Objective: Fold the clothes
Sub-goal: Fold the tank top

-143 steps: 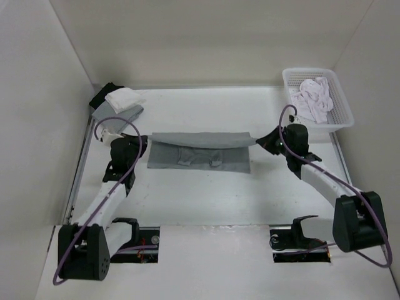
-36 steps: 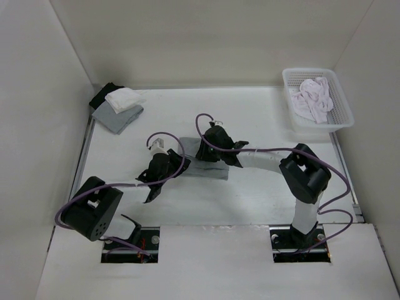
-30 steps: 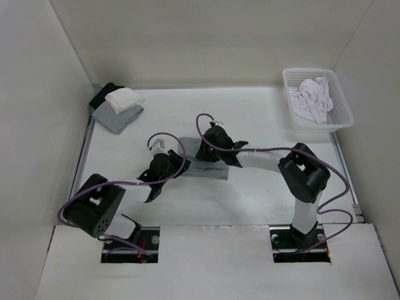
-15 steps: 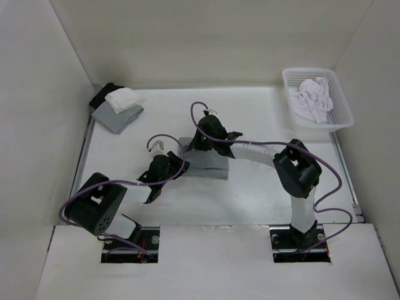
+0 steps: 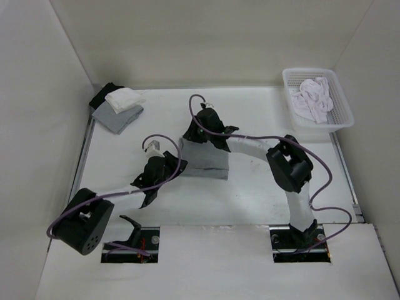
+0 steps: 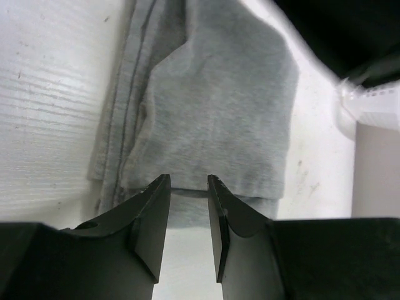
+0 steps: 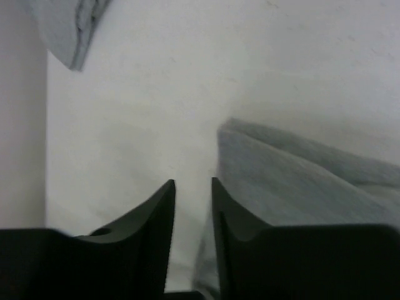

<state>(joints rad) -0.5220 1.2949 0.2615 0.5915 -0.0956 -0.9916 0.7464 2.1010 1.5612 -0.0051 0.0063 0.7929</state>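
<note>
Finishing the fold: shirt [image 5: 206, 160] lies as a compact rectangle mid-surface [image 5: 250, 194]. Left pincer [image 6: 187, 181] spread, empty, at its near-left edge. Right pincer [image 7: 192, 182] spread, empty, at the far-left corner. Next probably squaring edges or backing off.

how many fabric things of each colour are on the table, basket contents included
grey: 2 (folded grey knit T-shirt, flat grey cloth under the far-left stack)
white: 2 (folded white cloth on that stack, crumpled white garment heap in the white mesh plastic basket, counted as one)
black: 1 (black cloth behind that stack)
total: 5
</note>
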